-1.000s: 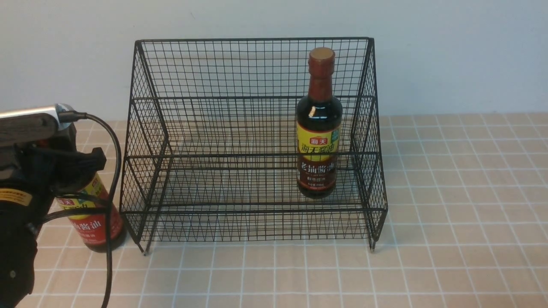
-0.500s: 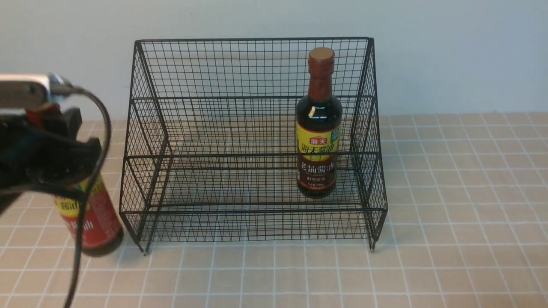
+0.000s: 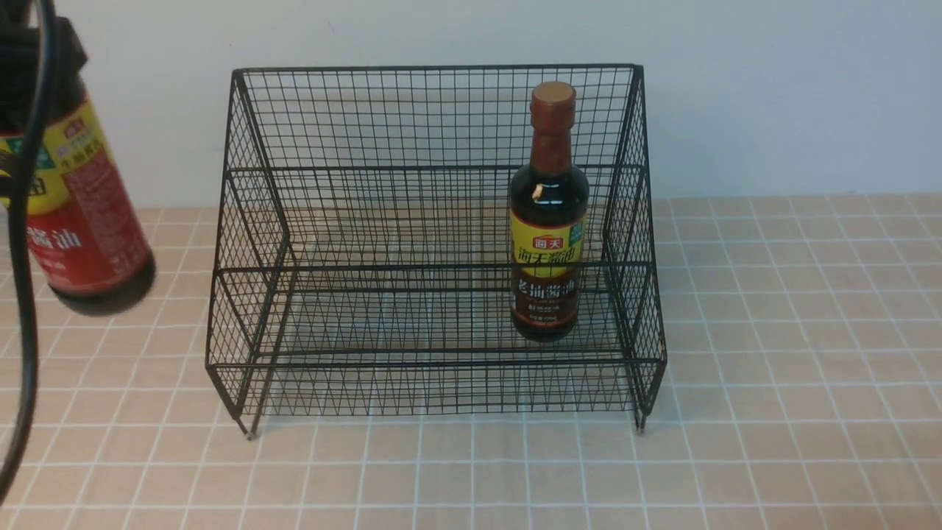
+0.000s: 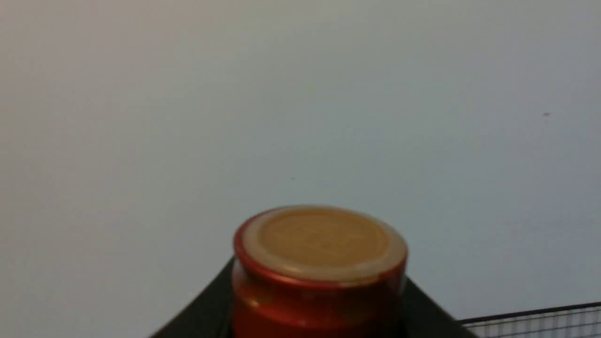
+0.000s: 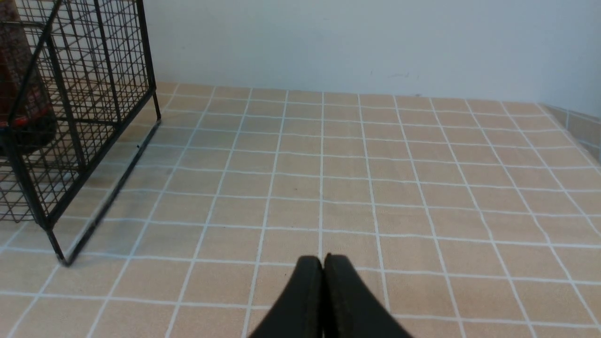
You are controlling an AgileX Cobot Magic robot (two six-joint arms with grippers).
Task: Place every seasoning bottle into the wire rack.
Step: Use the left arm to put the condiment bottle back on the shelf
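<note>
Left gripper point(image 4: 319, 305) clamped on red-label bottle point(image 3: 92, 213), held tilted above table point(image 3: 471, 478). Dark-label bottle point(image 3: 548, 243) upright in rack point(image 3: 434, 266). Right gripper point(image 5: 324, 263) closed, empty.

The tan-topped red cap of a bottle point(image 4: 320, 244) rises between the dark, blurred fingers point(image 4: 429, 312) of the left gripper point(image 4: 317, 305), its jaws closed on the neck beneath. A pale wall point(image 4: 291, 117) fills the background, with the black top edge and mesh of a wire rack point(image 4: 540, 319) partly visible.
</note>
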